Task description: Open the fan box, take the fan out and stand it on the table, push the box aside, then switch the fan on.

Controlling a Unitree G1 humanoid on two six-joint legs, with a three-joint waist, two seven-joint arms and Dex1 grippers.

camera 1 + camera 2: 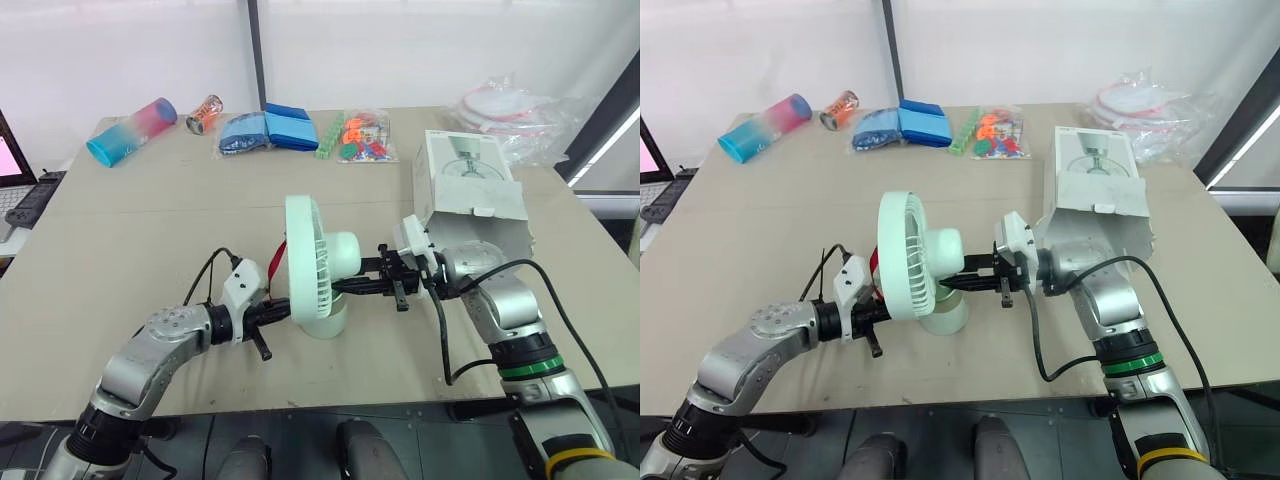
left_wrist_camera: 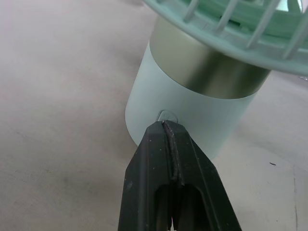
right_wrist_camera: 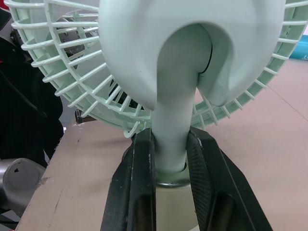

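Nearest, the left pincer (image 2: 167, 126) has its fingers closed together, tips touching the fan's pale green base (image 2: 185, 115) at a small oval tab (image 2: 167, 115). The fan (image 1: 318, 262) stands upright near the middle of the desk (image 1: 150, 230). The right pincer (image 3: 169, 144) is clamped around the fan's neck just above the base. Behind that arm lies the white box (image 1: 467, 185), its flap open. Along the far edge lie a pink-and-blue tumbler (image 1: 131, 131), blue packs (image 1: 268, 128) and plastic bags (image 1: 520, 115).
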